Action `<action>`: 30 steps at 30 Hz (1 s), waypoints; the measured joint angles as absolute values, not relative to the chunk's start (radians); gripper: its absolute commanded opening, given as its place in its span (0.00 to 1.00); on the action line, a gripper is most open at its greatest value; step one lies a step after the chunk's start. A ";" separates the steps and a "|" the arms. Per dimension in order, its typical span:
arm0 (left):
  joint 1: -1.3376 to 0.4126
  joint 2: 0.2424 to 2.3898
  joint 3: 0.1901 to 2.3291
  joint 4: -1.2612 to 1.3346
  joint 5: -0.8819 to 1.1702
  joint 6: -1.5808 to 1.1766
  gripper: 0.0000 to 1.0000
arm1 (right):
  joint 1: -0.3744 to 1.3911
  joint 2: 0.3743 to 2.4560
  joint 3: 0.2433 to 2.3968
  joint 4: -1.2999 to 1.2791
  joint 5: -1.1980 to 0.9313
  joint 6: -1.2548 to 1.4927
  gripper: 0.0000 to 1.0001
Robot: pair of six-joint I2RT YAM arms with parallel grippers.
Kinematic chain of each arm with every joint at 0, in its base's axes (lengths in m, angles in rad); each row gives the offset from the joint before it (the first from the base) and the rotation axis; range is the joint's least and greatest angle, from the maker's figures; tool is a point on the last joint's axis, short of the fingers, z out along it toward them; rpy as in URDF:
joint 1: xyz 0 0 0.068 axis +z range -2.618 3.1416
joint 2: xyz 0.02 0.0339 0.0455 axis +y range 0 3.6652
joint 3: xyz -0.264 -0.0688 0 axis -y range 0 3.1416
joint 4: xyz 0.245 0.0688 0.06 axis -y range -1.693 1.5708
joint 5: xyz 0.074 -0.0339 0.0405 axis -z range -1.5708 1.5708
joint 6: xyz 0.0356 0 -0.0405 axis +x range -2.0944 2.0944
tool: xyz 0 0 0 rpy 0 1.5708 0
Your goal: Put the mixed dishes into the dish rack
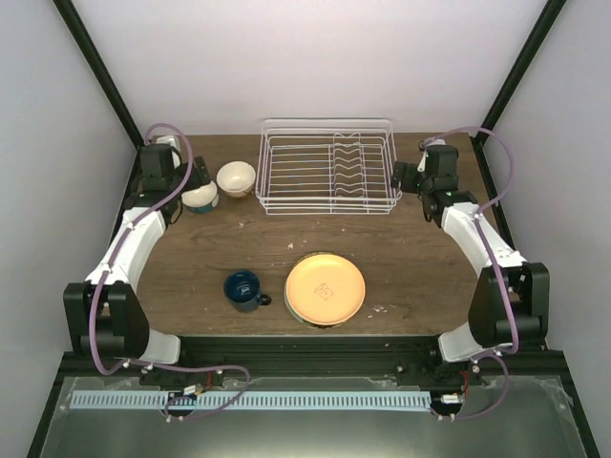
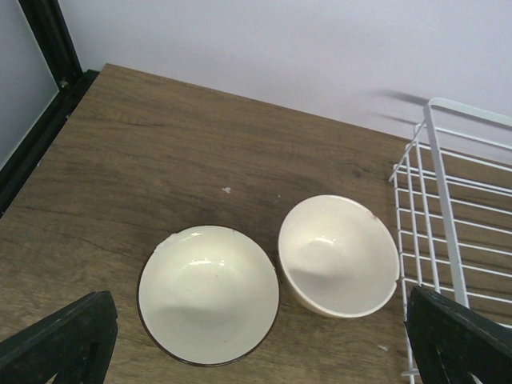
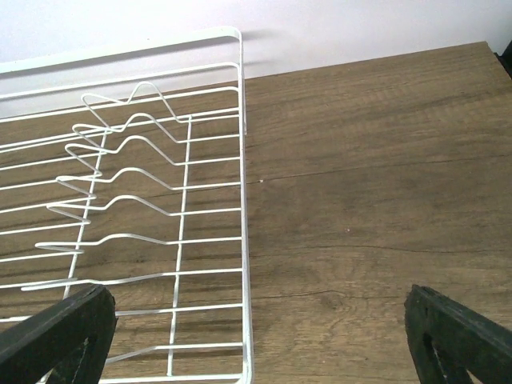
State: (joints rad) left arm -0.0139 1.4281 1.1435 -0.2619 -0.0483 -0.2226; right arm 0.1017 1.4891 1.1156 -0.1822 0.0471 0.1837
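The empty white wire dish rack (image 1: 326, 179) stands at the back centre of the table. Left of it sit a cream bowl (image 1: 236, 177) and a white bowl with a blue outside (image 1: 200, 197). A dark blue mug (image 1: 244, 290) and an orange-yellow plate (image 1: 326, 288) lie near the front. My left gripper (image 1: 194, 179) hovers open above the two bowls; its wrist view shows the white bowl (image 2: 208, 292) and cream bowl (image 2: 338, 254) between the wide-spread fingers (image 2: 64, 340). My right gripper (image 1: 405, 176) hangs open at the rack's right end (image 3: 160, 208), holding nothing.
Black frame posts run along both back corners, one by the table's left edge (image 2: 48, 48). Bare wood (image 3: 376, 200) lies right of the rack. White walls close in the back and sides.
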 measured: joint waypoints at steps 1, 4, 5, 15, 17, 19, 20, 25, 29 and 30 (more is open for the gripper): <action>-0.014 1.419 1.138 -0.262 -0.043 -0.221 1.00 | 0.102 1.481 1.108 -0.184 0.047 0.186 1.00; -0.014 1.391 1.130 -0.260 -0.037 -0.212 1.00 | 0.102 1.477 1.103 -0.188 0.048 0.196 1.00; -0.014 1.385 1.131 -0.256 -0.035 -0.208 1.00 | 0.102 1.477 1.103 -0.189 0.049 0.199 1.00; -0.014 1.495 1.262 -0.328 -0.004 -0.142 1.00 | 0.102 1.420 1.090 -0.202 0.058 0.213 1.00; -0.014 1.562 1.345 -0.358 0.004 -0.111 1.00 | 0.102 1.404 1.086 -0.202 0.060 0.223 1.00; -0.014 1.633 1.428 -0.392 0.006 -0.079 1.00 | 0.102 1.393 1.084 -0.210 0.061 0.230 1.00; -0.014 1.671 1.472 -0.409 0.006 -0.063 1.00 | 0.102 1.392 1.084 -0.215 0.063 0.234 1.00; -0.014 1.860 1.674 -0.506 0.007 0.002 1.00 | 0.102 1.381 1.084 -0.271 0.094 0.257 1.00; -0.014 1.993 1.797 -0.572 0.017 0.041 1.00 | 0.102 1.345 1.083 -0.307 0.111 0.263 1.00; -0.014 2.024 1.829 -0.599 0.022 0.054 1.00 | 0.102 1.335 1.083 -0.311 0.115 0.264 1.00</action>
